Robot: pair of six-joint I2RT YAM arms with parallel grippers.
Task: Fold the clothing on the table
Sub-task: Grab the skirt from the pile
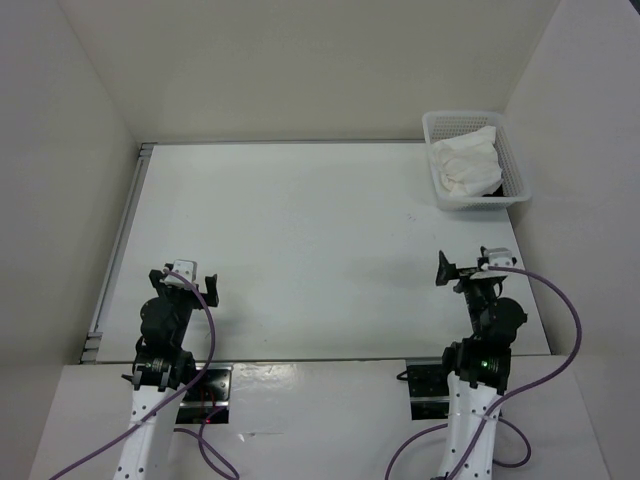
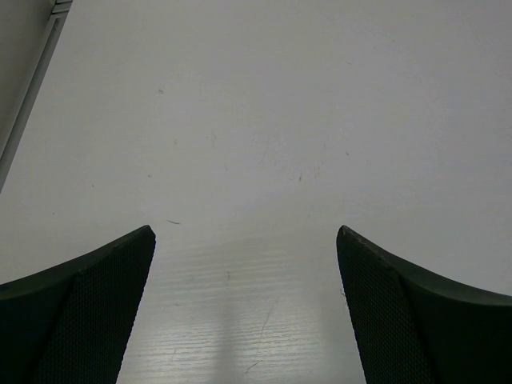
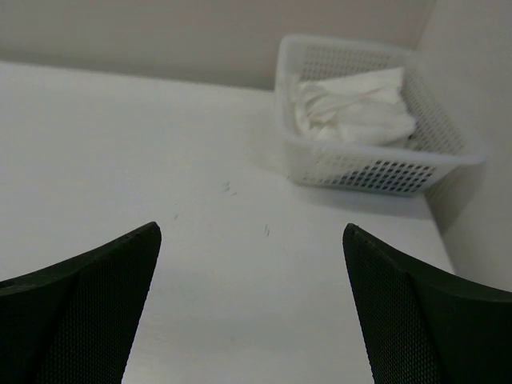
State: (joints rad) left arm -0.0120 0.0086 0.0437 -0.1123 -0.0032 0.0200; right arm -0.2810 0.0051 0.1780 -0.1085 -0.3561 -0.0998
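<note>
Left pincer [image 1: 186, 281] and right pincer [image 1: 446, 270] gape released. The right should reach toward one o'clock, lifting the clothing [image 1: 463, 165] from the basket [image 1: 516, 172] onto the bench [image 1: 300, 230].

clothing [image 1: 465, 163] in basket [image 1: 516, 170], table's [image 1: 300, 230] far-right corner

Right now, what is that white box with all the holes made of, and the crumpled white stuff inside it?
The basket looks like moulded plastic, smooth and slightly shiny: it has stiff walls with even rows of little holes. The clothing inside looks like thin, soft, matte fabric, since it bunches into loose folds. Which fibre it is cannot be told.
</note>
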